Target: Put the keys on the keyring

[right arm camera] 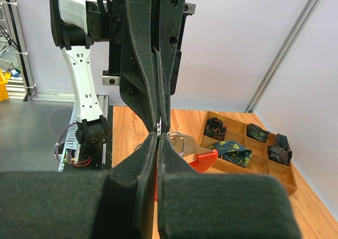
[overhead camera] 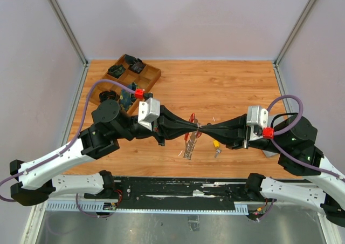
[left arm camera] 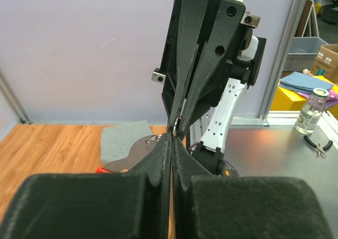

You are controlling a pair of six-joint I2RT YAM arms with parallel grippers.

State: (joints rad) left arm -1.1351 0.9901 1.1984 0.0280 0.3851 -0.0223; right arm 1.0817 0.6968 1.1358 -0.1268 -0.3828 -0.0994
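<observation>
Both grippers meet tip to tip above the table's middle. My left gripper (overhead camera: 195, 127) and right gripper (overhead camera: 204, 128) are each shut on the thin metal split ring (right arm camera: 158, 126) of the keyring. The keyring's red plastic part (overhead camera: 192, 118) sticks out behind the tips, and its glittery strap (overhead camera: 189, 147) hangs down towards the table. In the right wrist view the silver plate (right arm camera: 183, 142) and red part (right arm camera: 207, 158) lie just past my gripper (right arm camera: 159, 135). In the left wrist view the ring (left arm camera: 176, 126) sits above my gripper (left arm camera: 174, 137). A yellow-headed key (overhead camera: 215, 144) lies on the table below the right fingers. The red key is not visible.
A wooden compartment tray (overhead camera: 152, 70) with dark items stands at the back left, and also shows in the right wrist view (right arm camera: 257, 167). A grey felt pad (left arm camera: 124, 137) lies on the table near the right arm. The enclosure walls stand on three sides.
</observation>
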